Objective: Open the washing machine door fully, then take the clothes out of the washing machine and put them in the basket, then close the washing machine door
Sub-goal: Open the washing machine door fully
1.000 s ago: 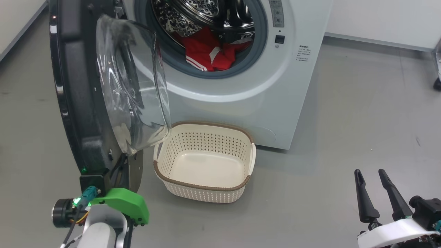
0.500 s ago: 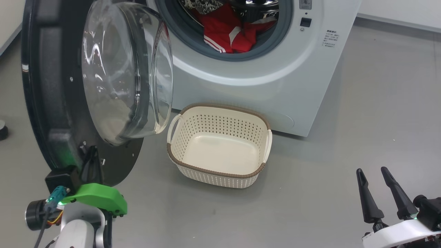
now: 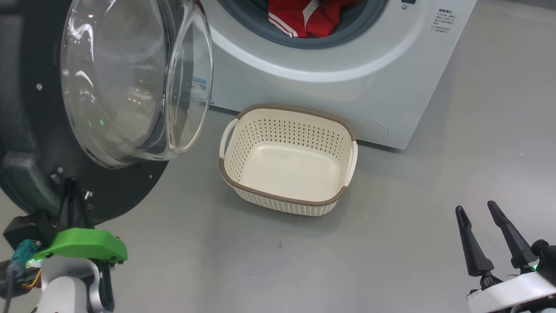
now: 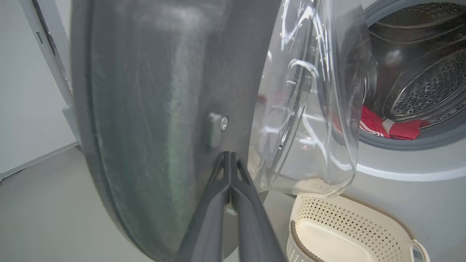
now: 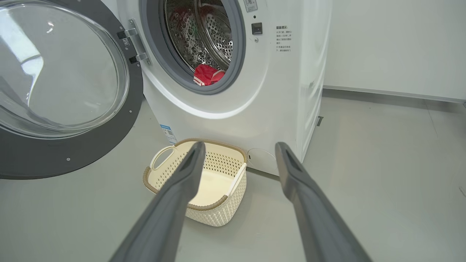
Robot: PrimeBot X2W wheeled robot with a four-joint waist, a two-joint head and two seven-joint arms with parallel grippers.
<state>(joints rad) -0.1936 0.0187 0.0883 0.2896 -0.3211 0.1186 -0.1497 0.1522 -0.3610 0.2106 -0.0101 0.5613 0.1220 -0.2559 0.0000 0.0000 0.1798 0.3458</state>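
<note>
The washing machine door [image 3: 130, 184] stands swung open at the left, its clear glass bowl [image 3: 121, 78] bulging toward the washing machine [image 3: 325, 87]. Red clothes [image 3: 308, 17] lie at the drum's mouth. The cream basket [image 3: 282, 201] sits empty on the floor before the machine. My left gripper [image 3: 71, 198] is shut, its tips against the door's lower inner face. In the left wrist view the left gripper [image 4: 229, 154] touches the dark door [image 4: 145, 109] just below a small stud. My right gripper [image 3: 476, 208] hangs open at the lower right, holding nothing.
In the right wrist view the right gripper [image 5: 240, 145] points at the washing machine's lower front beside the basket. Grey floor spreads to the right of the machine. A white wall [image 5: 393, 43] stands behind.
The head camera has dipped and turned, shifting the whole picture. The door has swung wider open with my shut left gripper following against it. The right gripper stays open.
</note>
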